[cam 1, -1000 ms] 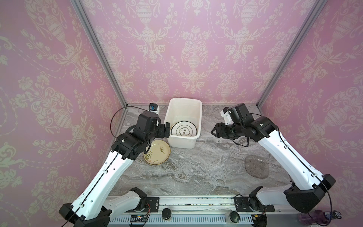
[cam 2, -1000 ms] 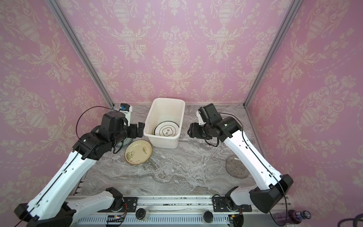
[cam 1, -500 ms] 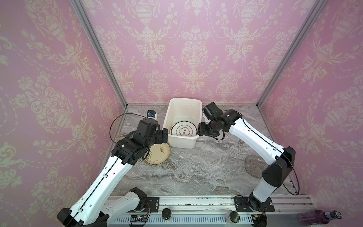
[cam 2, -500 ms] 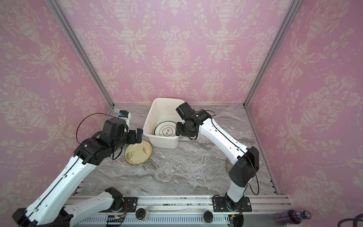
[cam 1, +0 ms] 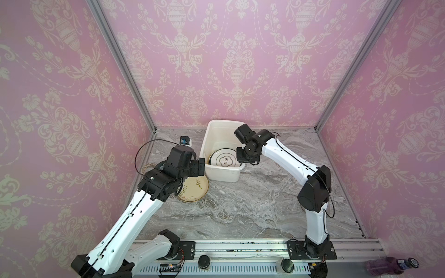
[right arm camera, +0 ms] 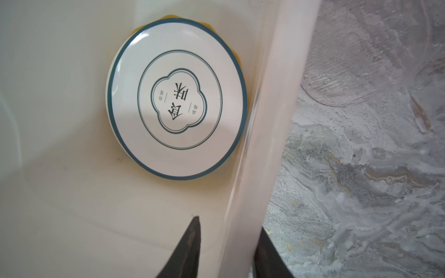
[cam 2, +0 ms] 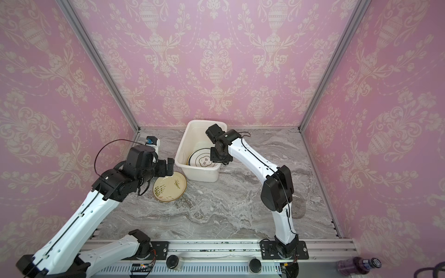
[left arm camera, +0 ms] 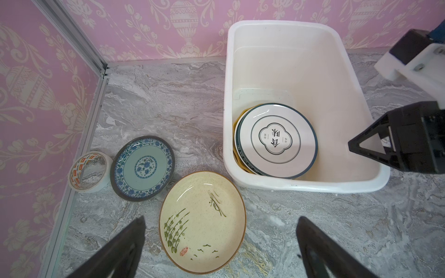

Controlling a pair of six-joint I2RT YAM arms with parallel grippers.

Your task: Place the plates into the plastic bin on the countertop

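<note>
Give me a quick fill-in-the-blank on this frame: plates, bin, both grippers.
1. The cream plate lies on the ____, not in the plastic bin.
2. The blue-patterned plate sits between the cream plate and a roll of ____.
3. The left gripper holds nothing; its jaws stand ____.
4. The right gripper has one jaw inside the plastic bin and one ____.
Missing words: countertop; tape; open; outside.

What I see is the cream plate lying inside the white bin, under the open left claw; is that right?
Not quite: the cream plate lies on the countertop beside the white bin, not inside it, as the left wrist view shows. It is under the open left gripper.
</note>
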